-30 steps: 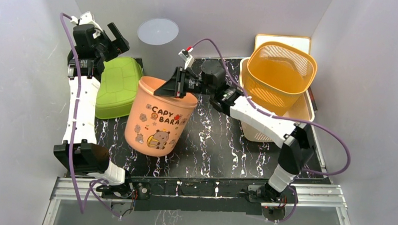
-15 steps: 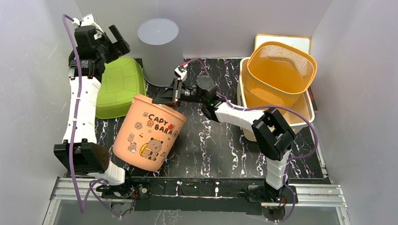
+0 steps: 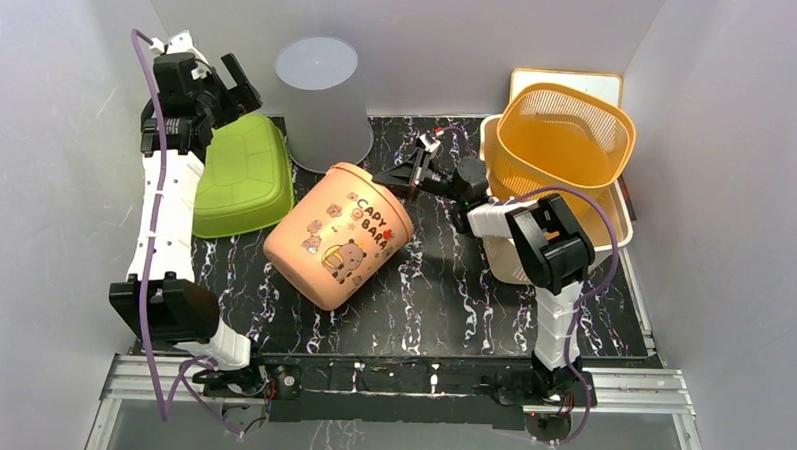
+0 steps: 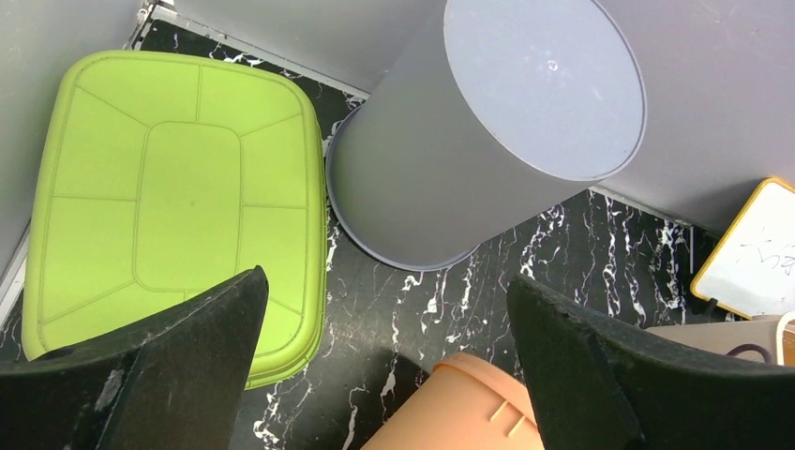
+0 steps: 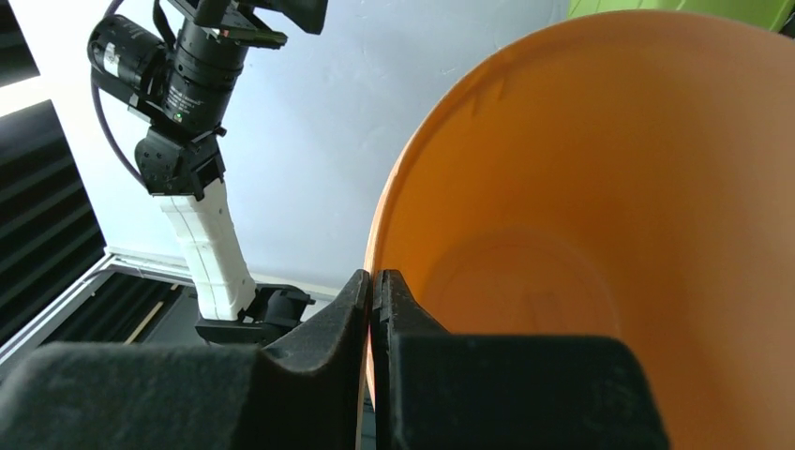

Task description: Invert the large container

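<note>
The large container is a peach bucket (image 3: 339,238) printed "CAPY BARA". It lies tilted on the black marbled table, base toward the front left, mouth toward the back right. My right gripper (image 3: 391,178) is shut on its rim; the right wrist view shows the fingers (image 5: 373,281) pinching the rim, one inside and one outside, with the bucket's orange inside (image 5: 581,216) beside them. My left gripper (image 3: 241,84) is open and empty, raised at the back left. In the left wrist view its gap (image 4: 386,286) lies above the bucket's edge (image 4: 478,412).
An upside-down grey bin (image 3: 319,97) stands at the back, also in the left wrist view (image 4: 487,141). A green tub (image 3: 238,174) lies upside down at the left (image 4: 178,197). An orange mesh basket (image 3: 563,141) sits in a cream basket (image 3: 605,227) at the right.
The bucket has tipped from nearly upright onto its side and swung right, its mouth now facing back right. My right arm has folded back with the rim in its grip. The left arm barely moved.
</note>
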Robot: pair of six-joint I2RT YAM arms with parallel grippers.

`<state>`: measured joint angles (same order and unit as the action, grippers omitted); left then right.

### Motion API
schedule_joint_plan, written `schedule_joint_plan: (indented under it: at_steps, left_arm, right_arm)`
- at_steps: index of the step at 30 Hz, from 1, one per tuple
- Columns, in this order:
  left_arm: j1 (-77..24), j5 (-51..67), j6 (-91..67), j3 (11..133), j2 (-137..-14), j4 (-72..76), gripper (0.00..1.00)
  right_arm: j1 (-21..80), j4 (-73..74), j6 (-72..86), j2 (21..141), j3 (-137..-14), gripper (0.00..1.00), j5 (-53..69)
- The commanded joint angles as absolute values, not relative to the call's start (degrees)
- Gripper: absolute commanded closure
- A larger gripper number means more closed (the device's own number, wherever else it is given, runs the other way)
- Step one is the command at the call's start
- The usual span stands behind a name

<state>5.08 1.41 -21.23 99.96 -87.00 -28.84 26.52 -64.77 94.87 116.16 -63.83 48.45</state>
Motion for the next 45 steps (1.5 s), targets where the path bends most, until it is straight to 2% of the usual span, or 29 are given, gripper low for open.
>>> schedule_joint_plan:
  at_steps: [1, 6, 12, 13, 15, 19, 25, 29, 31, 40, 45]
  left_arm:
    - [5.23, 0.64, -20.07, 99.39, -86.87, -29.61, 0.02]
    - [5.2, 0.11, -19.61, 98.55, -87.01, -29.93, 0.02]
    - [5.2, -0.01, -19.34, 98.67, -87.87, -30.05, 0.02]
    - [5.19, 0.12, -19.34, 98.8, -88.09, -30.06, 0.02]
    - [5.21, 0.41, -19.42, 98.94, -88.36, -29.89, 0.02]
    - [5.21, 0.7, -19.35, 99.26, -88.94, -29.88, 0.02]
    - [5.23, 0.95, -19.16, 98.63, -89.02, -29.82, 0.02]
    - [5.23, 1.29, -19.24, 98.42, -88.84, -29.71, 0.02]
    - [5.23, 1.51, -19.33, 98.37, -88.65, -29.64, 0.02]
    - [5.21, 1.76, -19.55, 96.81, -87.22, -29.43, 0.02]
    - [5.2, 1.76, -19.36, 96.29, -86.53, -29.51, 0.02]
  right_arm:
    - [22.34, -61.55, 89.12, 120.74, -62.41, 1.0, 53.15]
    - [20.3, -61.47, 88.09, 125.34, -63.79, 1.0, 54.89]
    - [20.3, -57.24, 83.84, 123.84, -68.35, 1.0, 57.86]
    - [20.31, -56.54, 82.77, 123.09, -69.29, 0.98, 58.79]
    - [20.41, -56.47, 81.71, 121.45, -70.56, 0.88, 59.99]
    - [20.75, -55.83, 79.83, 117.95, -71.8, 0.77, 62.83]
    - [23.97, -36.89, 63.68, 111.24, -72.75, 0.66, 65.25]
    - [25.96, -9.7, 43.47, 107.56, -78.77, 0.54, 62.23]
    - [26.39, -1.3, 35.35, 106.99, -81.81, 0.54, 61.05]
    - [29.79, 9.83, 26.04, 103.82, -82.89, 0.52, 62.36]
    - [30.35, 10.06, 25.12, 100.97, -83.91, 0.46, 63.5]
